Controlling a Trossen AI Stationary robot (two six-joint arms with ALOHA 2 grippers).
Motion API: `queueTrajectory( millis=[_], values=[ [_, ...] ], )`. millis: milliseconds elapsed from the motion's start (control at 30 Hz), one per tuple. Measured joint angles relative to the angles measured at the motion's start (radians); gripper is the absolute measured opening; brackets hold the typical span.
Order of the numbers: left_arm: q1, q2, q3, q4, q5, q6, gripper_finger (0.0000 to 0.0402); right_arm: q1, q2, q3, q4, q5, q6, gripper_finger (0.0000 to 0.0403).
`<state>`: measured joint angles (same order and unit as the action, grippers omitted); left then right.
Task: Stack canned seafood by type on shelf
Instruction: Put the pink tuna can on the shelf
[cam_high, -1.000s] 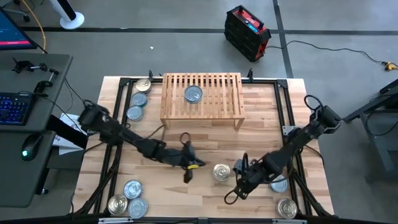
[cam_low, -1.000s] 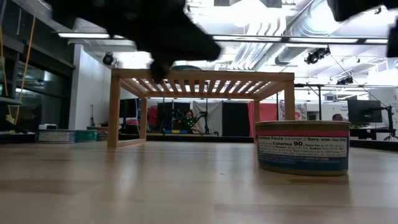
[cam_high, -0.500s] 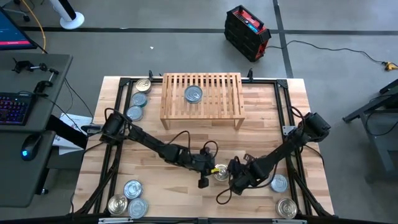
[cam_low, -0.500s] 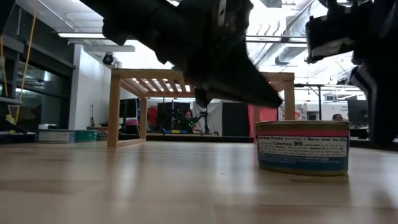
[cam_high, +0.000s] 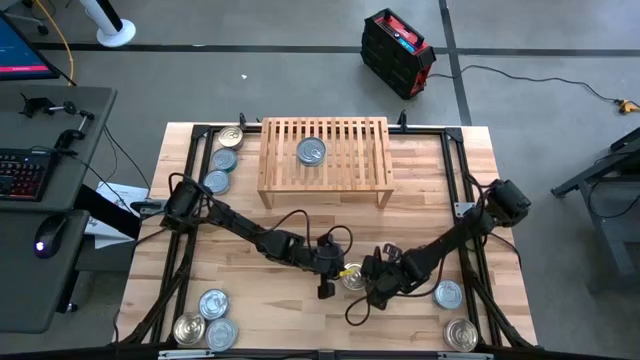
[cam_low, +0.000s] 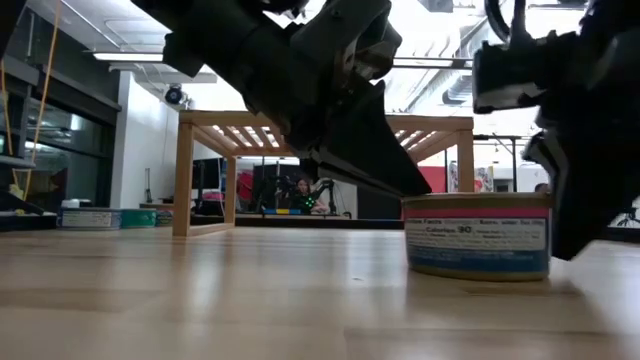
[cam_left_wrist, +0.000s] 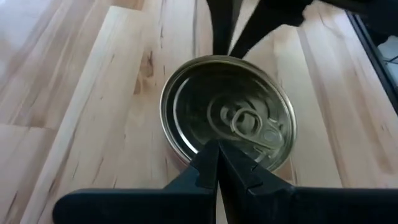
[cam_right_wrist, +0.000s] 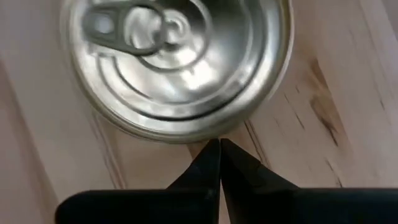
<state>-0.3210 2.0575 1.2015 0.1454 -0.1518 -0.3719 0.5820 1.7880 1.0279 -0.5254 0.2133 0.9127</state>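
A gold-lidded tin (cam_high: 353, 277) with a pull ring stands on the tabletop, near the middle front. My left gripper (cam_high: 338, 278) is shut at its left side, slanting down; its tips (cam_left_wrist: 217, 152) meet the tin's lid edge. My right gripper (cam_high: 369, 281) is shut at the tin's right side, pointing steeply down (cam_right_wrist: 219, 149). The wooden shelf (cam_high: 325, 185) stands at the far middle on its side legs. One bluish-lidded tin (cam_high: 311, 151) rests on its slats. My left gripper touches the tin's lid rim (cam_left_wrist: 188, 154) with its shut fingertips, slanting down from the table's left. In the low view the fingers (cam_low: 385, 165) reach the tin's upper left edge (cam_low: 412, 197). The tin stands upright on the table. My right gripper rests its shut fingertips against the tin's rim (cam_right_wrist: 186, 139) on the right side, coming from above and pointing steeply down. In the low view its dark body (cam_low: 590, 160) covers the tin's right edge. The tin stays flat on the wood.
Three tins (cam_high: 224, 159) lie in a row left of the shelf. Three more (cam_high: 213, 303) sit at the near left corner, and two (cam_high: 448, 294) at the near right. Black rails (cam_high: 455, 160) frame the table. Bare wood lies between the shelf and the arms.
My left gripper has swung toward the table's right and sunk to the gold-lidded tin. My right gripper has come down and toward the table's left, onto the tin's other side. The tin has slid a little toward the table's left.
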Motion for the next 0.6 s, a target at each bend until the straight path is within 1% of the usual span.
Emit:
queueTrajectory(
  millis=[67, 267, 433, 533, 600],
  values=[
    [0.0, -0.001, 0.002, -0.025, -0.004, -0.008, 0.0, -0.006, -0.004, 0.004, 0.026, 0.0, -0.022, 0.0],
    [-0.004, -0.005, 0.001, -0.094, -0.01, -0.027, 0.0, -0.009, -0.016, 0.065, 0.012, 0.009, -0.087, 0.0],
    [-0.002, -0.003, 0.0, -0.116, -0.027, -0.037, 0.0, -0.011, -0.019, 0.11, 0.023, 0.015, -0.114, 0.0],
    [-0.001, 0.0, -0.001, -0.119, -0.041, -0.035, 0.0, -0.013, -0.02, 0.13, 0.034, 0.034, -0.132, 0.0],
    [-0.003, 0.008, -0.005, -0.137, -0.031, -0.033, 0.0, -0.016, -0.022, 0.141, 0.033, 0.058, -0.133, 0.0]
  ],
)
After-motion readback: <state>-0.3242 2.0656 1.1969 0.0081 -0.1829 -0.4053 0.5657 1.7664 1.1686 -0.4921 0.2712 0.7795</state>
